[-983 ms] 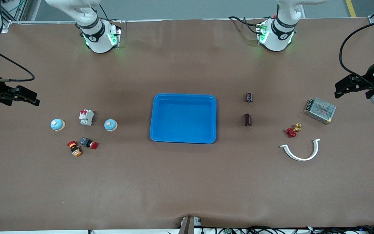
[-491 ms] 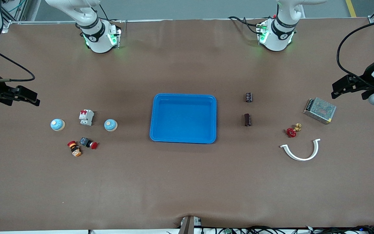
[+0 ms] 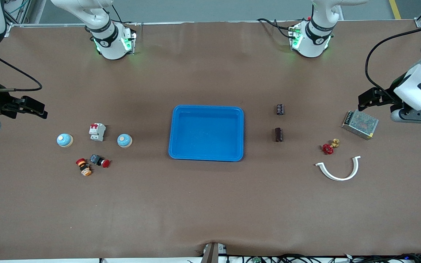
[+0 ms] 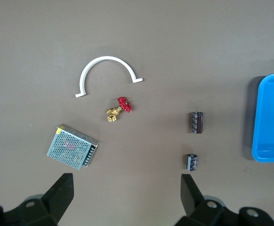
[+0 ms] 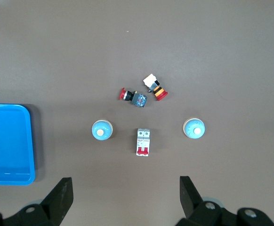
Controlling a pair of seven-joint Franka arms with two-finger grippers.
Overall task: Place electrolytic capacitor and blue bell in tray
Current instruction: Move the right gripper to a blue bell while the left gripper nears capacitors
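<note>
The blue tray (image 3: pixel 206 131) lies empty at the table's middle; its edge shows in both wrist views as tray (image 4: pixel 273 117) and tray (image 5: pixel 7 141). Two dark capacitors lie beside it toward the left arm's end: capacitor (image 3: pixel 280 109) and, nearer the front camera, capacitor (image 3: pixel 278 134) (image 4: pixel 197 122). Two blue bells, bell (image 3: pixel 124 140) (image 5: pixel 102 130) and bell (image 3: pixel 65 140) (image 5: pixel 194 128), stand toward the right arm's end. My left gripper (image 3: pixel 367 98) (image 4: pixel 126 193) hangs open and empty near the mesh box. My right gripper (image 3: pixel 33 107) (image 5: pixel 126 195) hangs open and empty, out from the bells.
A white and red circuit breaker (image 3: pixel 97 132) stands between the bells, with two red push buttons (image 3: pixel 100 161) nearer the front camera. At the left arm's end lie a metal mesh power supply (image 3: pixel 360 124), a red-handled brass valve (image 3: pixel 329 147) and a white curved clip (image 3: pixel 338 170).
The left arm has swung in from the table's end toward the power supply. The right gripper has crept slightly toward the bells. Nothing on the table has moved.
</note>
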